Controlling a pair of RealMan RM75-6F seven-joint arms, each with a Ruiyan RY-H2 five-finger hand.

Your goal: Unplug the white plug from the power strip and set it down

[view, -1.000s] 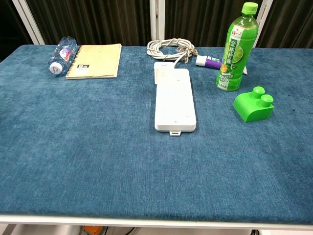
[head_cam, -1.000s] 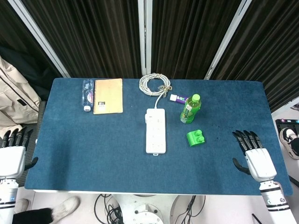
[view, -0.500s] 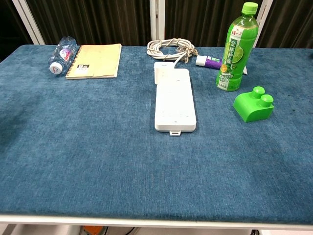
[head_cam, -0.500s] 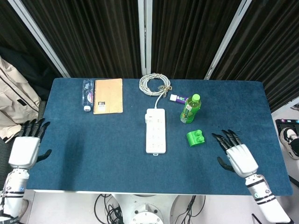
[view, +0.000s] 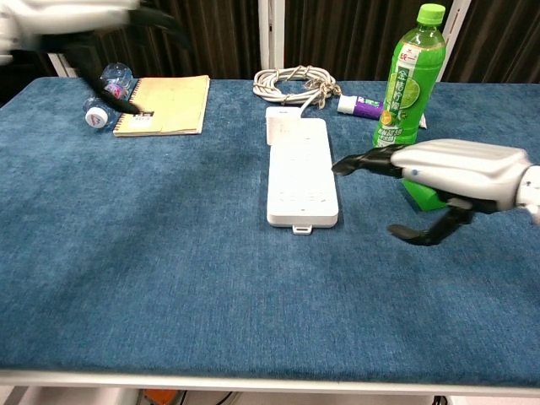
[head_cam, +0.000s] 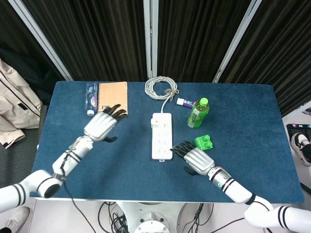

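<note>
The white power strip lies lengthwise in the middle of the blue table. The white plug sits in its far left corner, near where the cord runs back to a coiled white cable. My left hand hovers left of the strip with fingers spread, holding nothing; the chest view shows it blurred at the top left. My right hand floats just right of the strip's near end, fingers apart and empty.
A green bottle stands right of the strip. A green block lies beside my right hand. A purple-and-white tube lies near the cable. A notebook and a water bottle lie far left.
Both hands have swung in from the table's outer edges toward the strip: the left up beside the notebook, the right to the strip's near right end. Objects have not moved.
</note>
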